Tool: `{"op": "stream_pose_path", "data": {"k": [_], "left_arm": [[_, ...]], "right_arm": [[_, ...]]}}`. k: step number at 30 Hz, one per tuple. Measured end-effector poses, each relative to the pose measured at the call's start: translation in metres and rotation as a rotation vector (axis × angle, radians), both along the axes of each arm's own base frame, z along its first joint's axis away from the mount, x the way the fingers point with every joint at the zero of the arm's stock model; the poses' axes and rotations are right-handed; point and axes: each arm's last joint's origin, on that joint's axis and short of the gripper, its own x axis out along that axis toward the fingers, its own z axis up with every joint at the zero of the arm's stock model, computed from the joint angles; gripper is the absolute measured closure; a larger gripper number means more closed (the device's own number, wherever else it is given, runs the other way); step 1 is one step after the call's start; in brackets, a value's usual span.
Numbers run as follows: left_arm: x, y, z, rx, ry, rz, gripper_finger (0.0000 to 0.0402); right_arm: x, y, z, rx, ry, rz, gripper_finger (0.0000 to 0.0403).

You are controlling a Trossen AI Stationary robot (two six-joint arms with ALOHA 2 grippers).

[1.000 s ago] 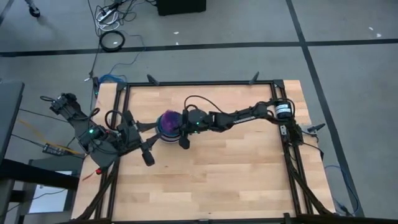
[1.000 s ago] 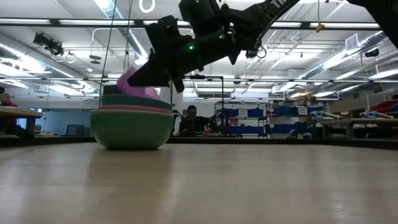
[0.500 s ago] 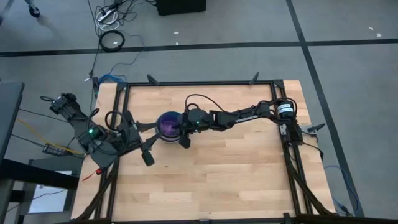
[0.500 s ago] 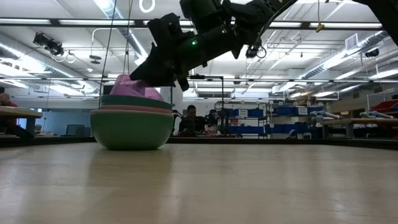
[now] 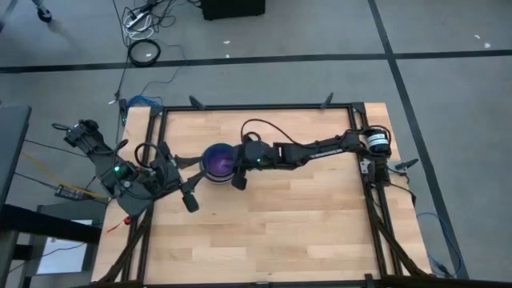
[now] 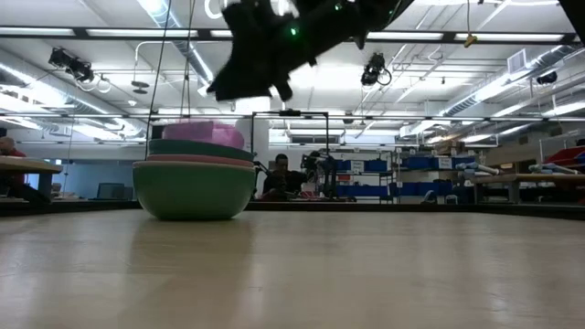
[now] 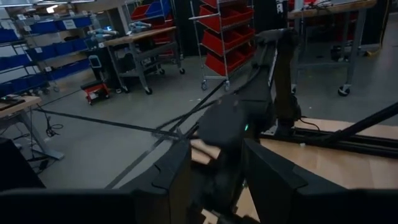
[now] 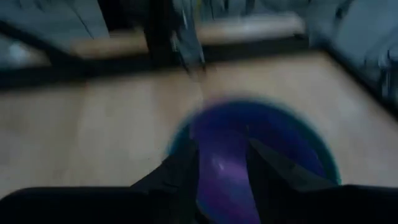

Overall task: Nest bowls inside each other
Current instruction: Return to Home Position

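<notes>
Entry: state of the bowls and both arms.

A single nested stack of round plastic bowls [image 5: 216, 160] is being carried by the pale wooden bench [image 5: 304, 232], left of its centre. In the low view the large sage green plastic bowl [image 6: 194, 190] is being seen as the outermost shell, resting flat on the bench. The rim of a pink plastic bowl [image 6: 183, 160] and that of a teal plastic bowl [image 6: 178, 147] are being shown above it. The small purple plastic bowl [image 6: 215, 133] is being carried on top, sitting level. Any bowls in between are being hidden, so their count cannot be told.

The right gripper [image 5: 238, 178] is being held above the stack and just beside it, toward the bench centre, clear of the purple bowl in the low view. In the right wrist view its fingers are being held moderately apart, with nothing gripped and the purple bowl showing below the gap.

The left gripper [image 5: 190, 202] is being parked high above the bench, just left of the stack, its fingers spread and empty.

Judgement: no loose bowl is being seen anywhere on the bench, so the nesting is being taken as complete. Only the retreat of the right arm to its rest pose is being left to do.
</notes>
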Motion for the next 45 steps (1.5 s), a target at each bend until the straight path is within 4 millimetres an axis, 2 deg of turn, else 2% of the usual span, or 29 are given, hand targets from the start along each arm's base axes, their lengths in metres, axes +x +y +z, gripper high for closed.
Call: {"op": "stream_pose_path", "data": {"k": [5, 11, 15, 19, 21, 23, 26, 28, 30, 33, 37, 39, 41, 45], "left_arm": [[0.0, 0.0, 0.0, -0.001, -0.001, 0.0, 0.0249], [0.0, 0.0, 0.0, -0.002, -0.003, 0.0, 0.0249], [0.0, 0.0, 0.0, 0.018, 0.015, -0.013, 0.0249], [0.001, -0.002, -0.003, 0.015, 0.048, -0.084, 0.0249], [0.002, -0.004, -0.004, 0.006, 0.06, -0.121, 0.0249], [0.004, -0.005, -0.005, -0.017, 0.056, -0.142, 0.0249], [0.004, 0.005, 0.005, 0.019, 0.031, -0.123, 0.0249], [0.002, 0.027, 0.021, 0.031, -0.023, -0.117, 0.0249], [-0.004, 0.054, 0.039, 0.023, -0.103, -0.202, 0.0249], [-0.015, 0.09, 0.055, 0.031, -0.211, -0.351, 0.0249], [-0.037, 0.127, 0.058, 0.031, -0.212, -0.262, 0.0249], [-0.052, 0.135, 0.056, 0.008, -0.195, -0.231, 0.0249], [-0.066, 0.138, 0.055, -0.005, -0.185, -0.237, 0.0249], [-0.085, 0.138, 0.037, -0.019, -0.2, -0.23, 0.0249]], "right_arm": [[0.005, 0.001, 0.019, 0.0, -0.182, 0.0, 0.0282], [0.005, 0.001, 0.018, -0.011, -0.169, -0.015, 0.0287], [0.005, 0.009, 0.021, -0.007, -0.201, 0.007, 0.0288], [0.004, 0.03, 0.022, 0.061, -0.208, 0.036, 0.0289], [0.003, 0.042, 0.023, 0.048, -0.202, 0.131, 0.0289], [-0.001, 0.052, 0.031, 0.047, -0.215, 0.3, 0.0288], [-0.016, 0.052, 0.068, 0.099, -0.299, 0.544, 0.0289], [-0.038, 0.041, 0.106, 0.079, -0.349, 0.585, 0.0289], [-0.069, 0.029, 0.143, 0.0, -0.379, 0.555, 0.0288], [-0.124, 0.014, 0.189, -0.112, -0.408, 0.471, 0.0288], [-0.208, 0.001, 0.235, -0.21, -0.474, 0.396, 0.0289], [-0.245, -0.001, 0.242, -0.224, -0.515, 0.374, 0.0288], [-0.276, -0.002, 0.239, -0.229, -0.551, 0.356, 0.0289], [-0.316, -0.004, 0.209, -0.187, -0.575, 0.317, 0.029]]}}
